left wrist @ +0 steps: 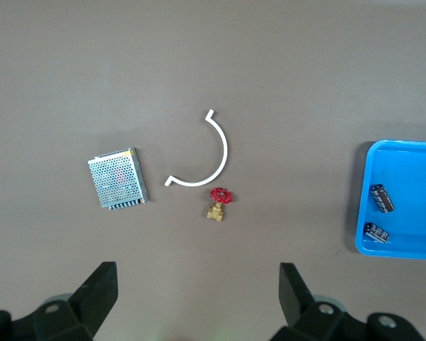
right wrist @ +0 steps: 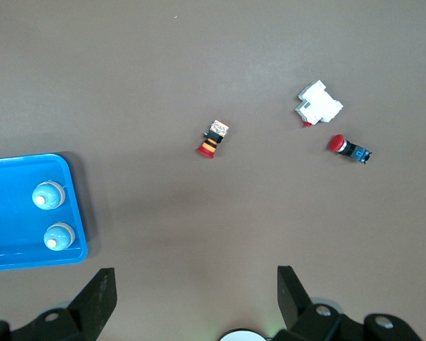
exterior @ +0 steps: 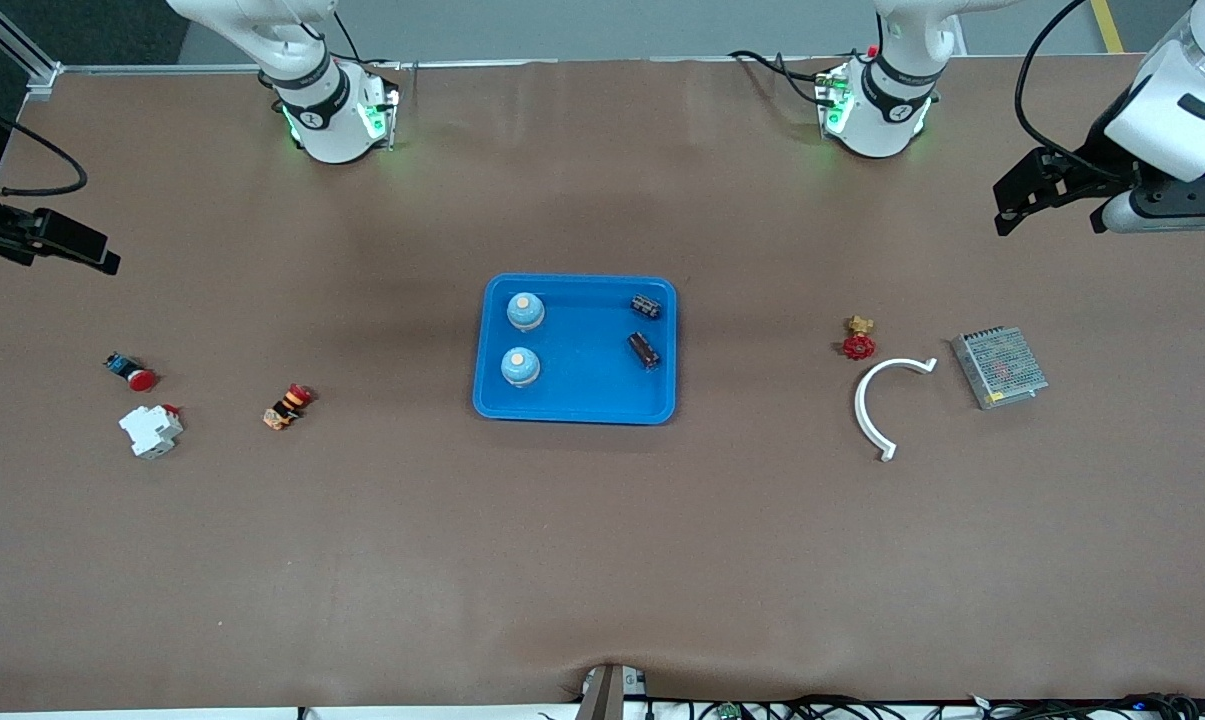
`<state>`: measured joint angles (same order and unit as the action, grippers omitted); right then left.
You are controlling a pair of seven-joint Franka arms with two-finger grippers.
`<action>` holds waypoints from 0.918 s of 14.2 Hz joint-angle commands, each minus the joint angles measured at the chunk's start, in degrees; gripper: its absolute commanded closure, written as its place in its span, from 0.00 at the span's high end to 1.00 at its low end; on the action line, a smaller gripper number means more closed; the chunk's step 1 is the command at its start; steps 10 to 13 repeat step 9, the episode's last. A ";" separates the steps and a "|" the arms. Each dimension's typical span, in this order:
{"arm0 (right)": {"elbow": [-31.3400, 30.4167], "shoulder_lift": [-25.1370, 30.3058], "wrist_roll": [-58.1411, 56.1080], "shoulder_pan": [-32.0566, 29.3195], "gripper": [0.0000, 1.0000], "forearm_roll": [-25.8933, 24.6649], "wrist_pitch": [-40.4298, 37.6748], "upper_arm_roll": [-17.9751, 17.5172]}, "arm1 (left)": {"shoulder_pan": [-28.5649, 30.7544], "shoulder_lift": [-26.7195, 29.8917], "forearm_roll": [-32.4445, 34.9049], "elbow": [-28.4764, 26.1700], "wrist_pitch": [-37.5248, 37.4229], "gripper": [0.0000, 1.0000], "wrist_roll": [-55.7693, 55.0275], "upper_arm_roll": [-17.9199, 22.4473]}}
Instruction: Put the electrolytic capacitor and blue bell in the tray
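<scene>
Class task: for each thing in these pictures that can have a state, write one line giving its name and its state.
Bright-blue plastic tray: flat on table, holding four items.
Two blue bells: upright in tray.
Two dark electrolytic capacitors: lying in tray.
Left gripper: open, empty, waiting above the table.
Right gripper: open, empty, waiting above the table.

A shallow bright-blue plastic tray point(exterior: 574, 400) with rounded corners sits flat at the table's centre. Inside, two pale-blue domed bells point(exterior: 525, 311) point(exterior: 520, 367) with cream tops stand upright, one at ten o'clock, one at eight. Two dark cylindrical electrolytic capacitors point(exterior: 646, 306) point(exterior: 644, 350) lie on their sides at two and four o'clock.
</scene>
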<state>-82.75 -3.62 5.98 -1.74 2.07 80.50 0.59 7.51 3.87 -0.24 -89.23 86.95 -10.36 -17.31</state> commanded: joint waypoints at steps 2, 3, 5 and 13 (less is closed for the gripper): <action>-1.10 0.72 -0.61 0.07 1.00 -0.66 0.80 0.20 | 0.31 -0.53 0.24 0.98 -1.17 1.00 0.25 -0.01; -1.10 0.72 -0.61 0.07 1.00 -0.66 0.88 0.20 | 0.22 -0.62 0.59 0.98 -1.17 1.00 0.34 -0.01; -1.19 0.72 -0.61 0.07 1.00 -0.66 0.89 0.20 | 0.31 -0.62 0.85 0.98 -1.34 1.00 0.34 -0.10; -1.28 0.72 -0.61 0.15 1.00 -0.66 0.89 0.20 | 0.31 -0.53 0.94 0.98 -1.34 1.00 0.34 -0.10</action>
